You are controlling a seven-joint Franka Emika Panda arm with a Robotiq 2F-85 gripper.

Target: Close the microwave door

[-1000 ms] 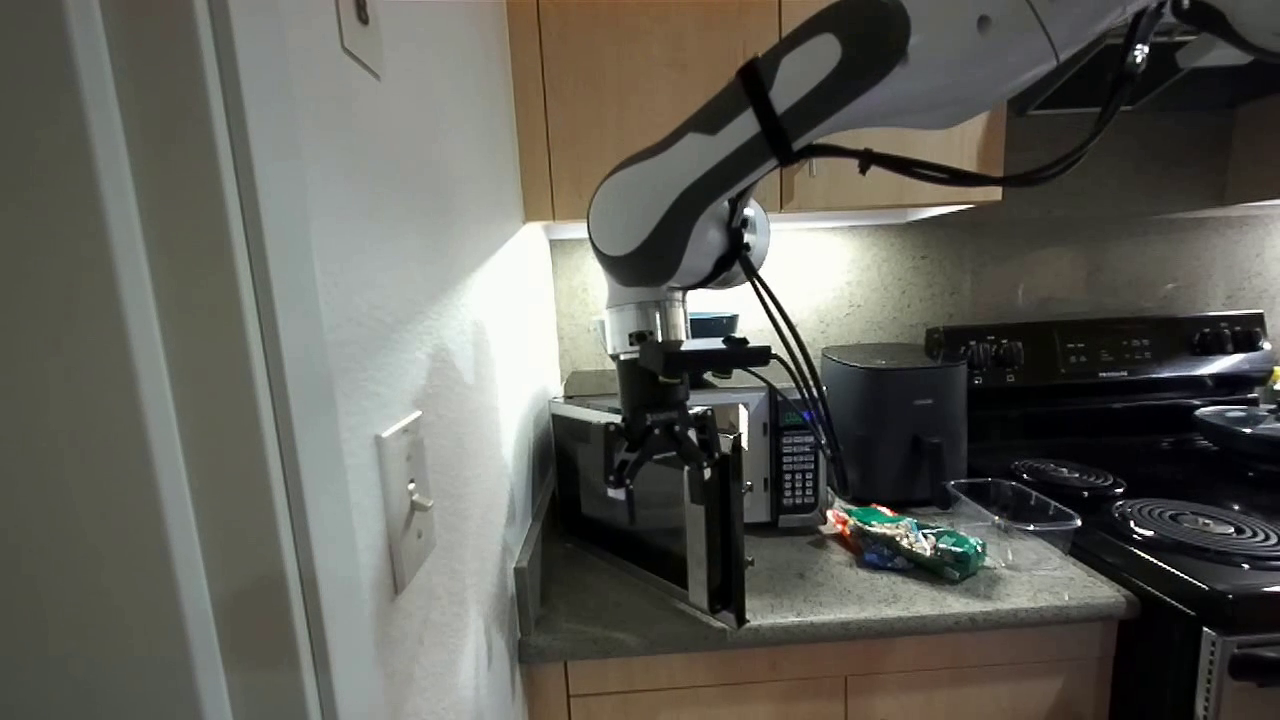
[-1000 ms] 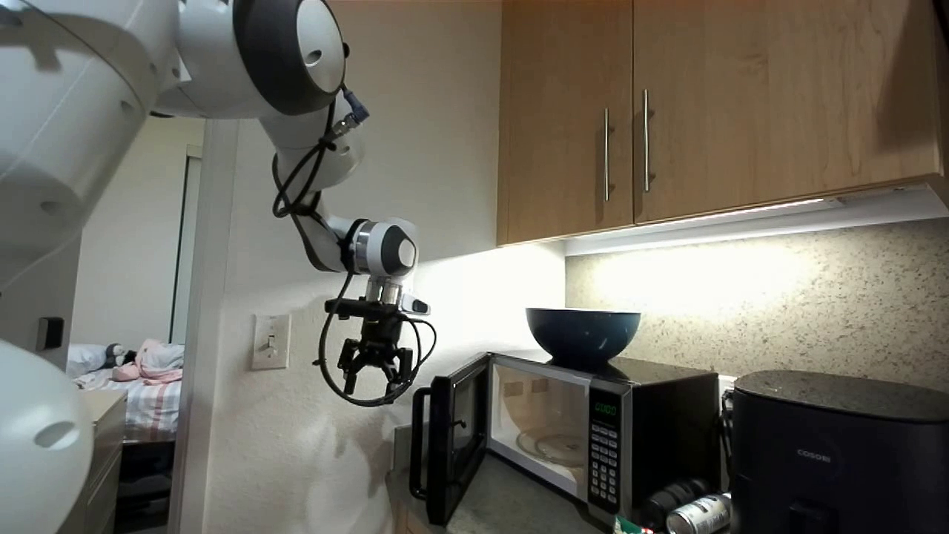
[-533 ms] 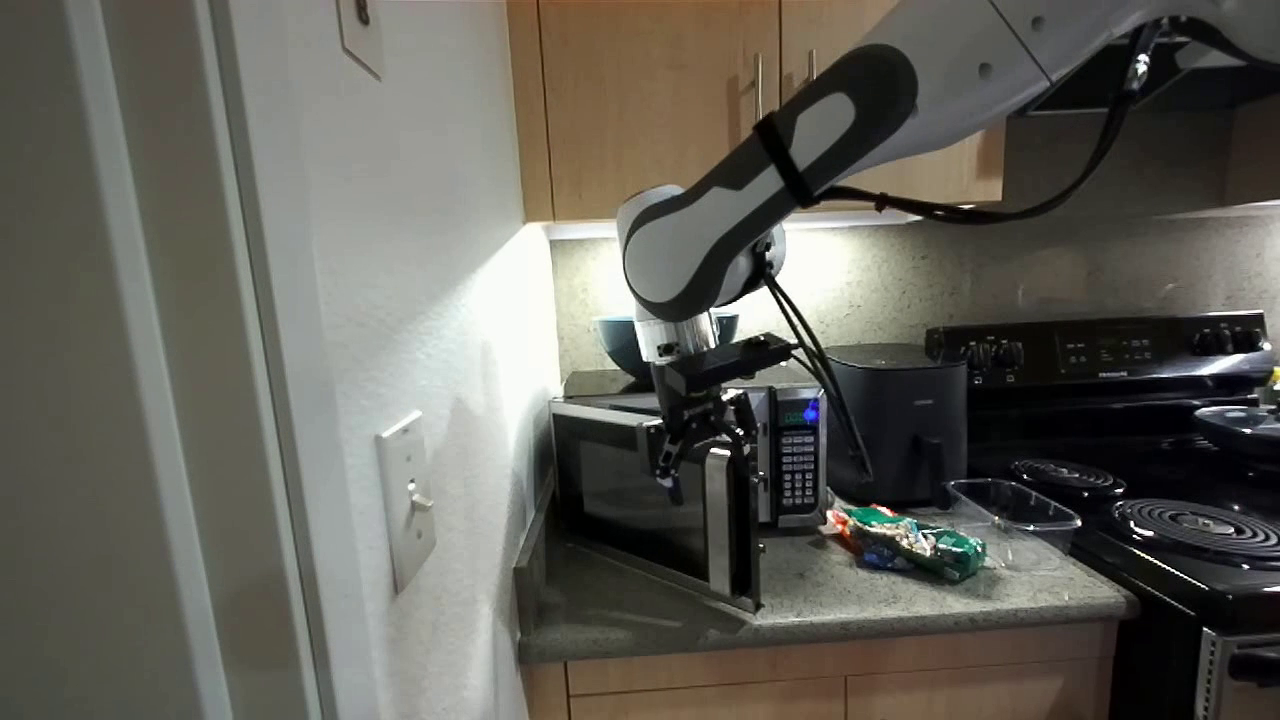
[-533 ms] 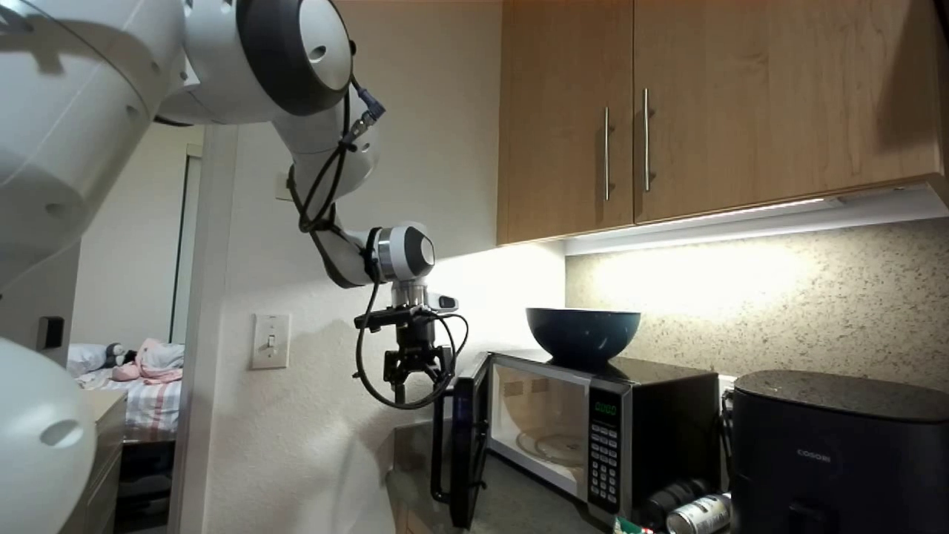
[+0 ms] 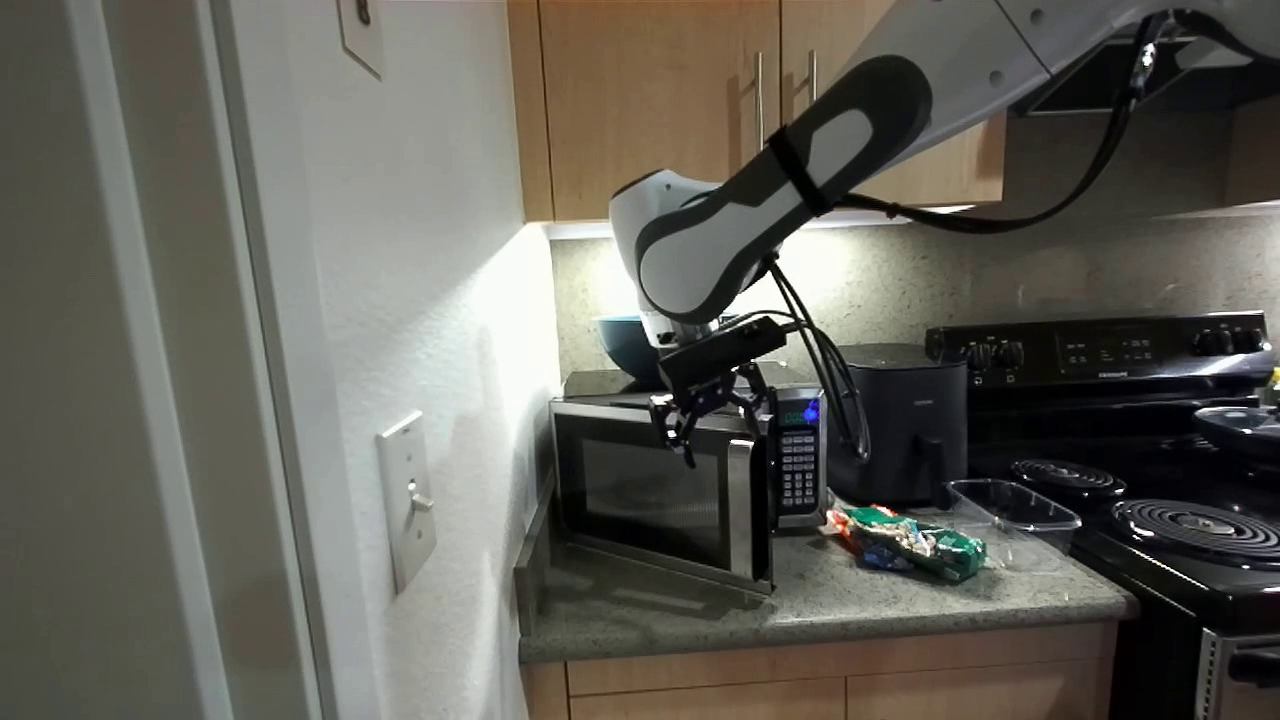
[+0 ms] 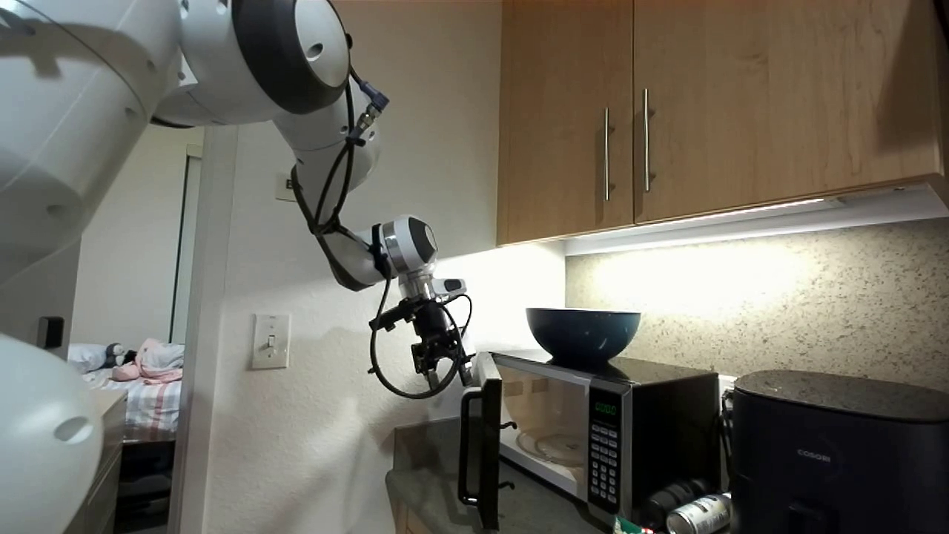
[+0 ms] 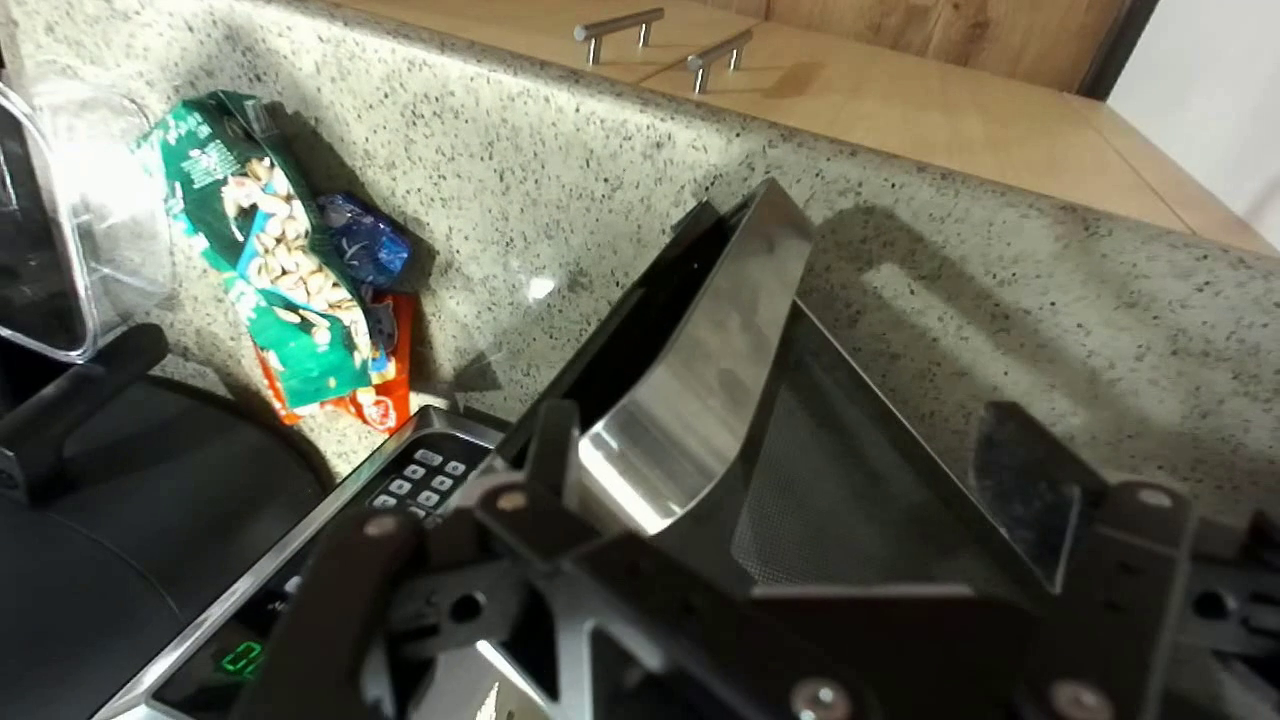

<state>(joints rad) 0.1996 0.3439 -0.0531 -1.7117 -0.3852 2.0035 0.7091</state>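
The microwave door (image 5: 640,490) has a dark window, a grey frame and an upright handle (image 5: 740,510). It stands partly open, angled out from the silver microwave (image 6: 608,452), whose lit inside shows beyond the door (image 6: 489,437). My gripper (image 5: 722,435) is open and tilted at the top of the door near its free edge, also in an exterior view (image 6: 450,378). In the wrist view my spread fingers (image 7: 780,430) hold nothing. One fingertip is by the handle's top and free edge, the other in front of the door face (image 7: 850,470). Exact contact is hard to tell.
A blue bowl (image 6: 583,334) stands on the microwave. A black air fryer (image 5: 895,430) is beside it. Snack bags (image 5: 905,540) and a clear plastic container (image 5: 1015,505) lie on the counter. A wall with a light switch (image 5: 407,500) is close to the door's hinge side.
The door has swung inward toward the microwave, and its opening has narrowed. My gripper has moved along with it toward the control panel and has tilted. The fingers stay open.
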